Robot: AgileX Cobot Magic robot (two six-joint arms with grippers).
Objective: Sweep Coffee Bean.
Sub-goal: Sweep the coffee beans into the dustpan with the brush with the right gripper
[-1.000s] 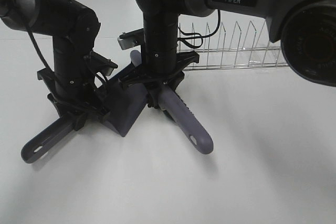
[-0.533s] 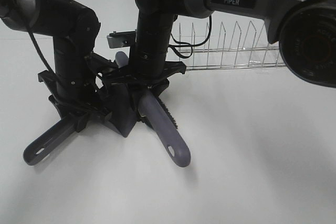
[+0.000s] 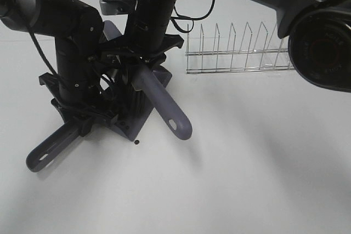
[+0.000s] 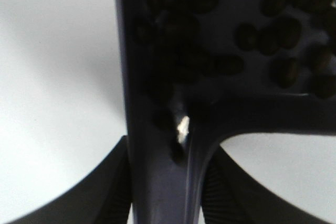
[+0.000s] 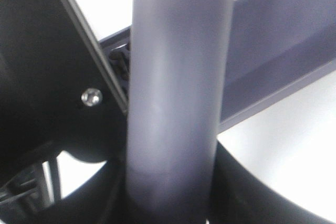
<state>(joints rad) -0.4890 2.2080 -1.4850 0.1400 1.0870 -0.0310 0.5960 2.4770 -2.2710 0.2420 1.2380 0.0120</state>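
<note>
Both arms point steeply down, close side by side. The left gripper (image 3: 81, 125) is clamped on the dustpan handle (image 3: 49, 150). The right gripper (image 3: 141, 75), leaning toward it, clamps the brush handle (image 3: 167, 110).

White tabletop (image 3: 263, 179) (soft shadows), wire rack (image 3: 241, 53) at back.

Right arm (image 3: 156, 9), swung over the last second away from the near edge and toward the left arm (image 3: 71, 53). The right gripper (image 3: 143, 68) now stands higher and farther back, over the purple dustpan (image 3: 127, 118). The brush handle (image 3: 164, 105), earlier reaching out over the bare table (image 3: 247, 163) to the pan's right, now slants across the pan. The left end of the wire rack (image 3: 236, 53), formerly masked by that arm, is exposed. One coffee bean (image 3: 136, 142) is newly visible just off the pan's near corner.
</note>
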